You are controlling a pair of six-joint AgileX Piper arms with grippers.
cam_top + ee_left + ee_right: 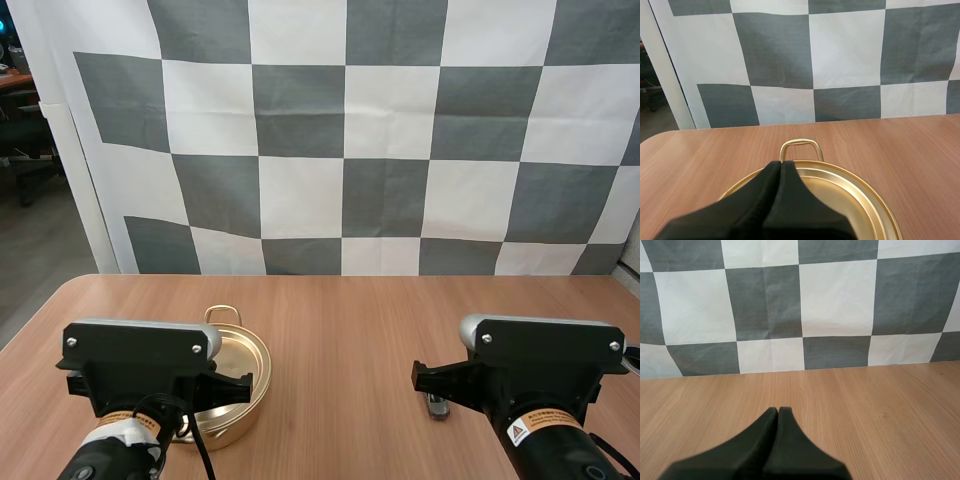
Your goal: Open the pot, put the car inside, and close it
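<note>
Pot (240, 422) of golden metal stands on the wooden table (350, 330), on the left side in the high view, just in front of the left arm (140, 365), which hides its near part. Its lid (840, 192) lies on it, a shallow golden disc with a stepped ring near the edge, so the inside of the pot is covered and I cannot tell what, if anything, it holds. One looped side handle (800, 146) sticks out from the far rim, toward the back of the table. The knob of the lid is not visible behind the fingers.

The left gripper (780, 164) hangs over the near half of the lid, its tips pointing toward the looped handle. Its two black fingers lie pressed together as one dark wedge, with nothing between them. Their undersides do not touch the lid.

The right gripper (778, 410) is likewise closed, its fingers meeting along one seam and holding nothing, and it sits above bare table (865, 405). In the high view the right arm (540, 370) is on the right side, well apart from the pot.

A small grey thing (437, 405) lies on the table just beside the right arm, on the side facing the pot, partly hidden beneath the arm. Too little of it shows to say for certain that it is the car. It is outside the pot, with open table between the two.
</note>
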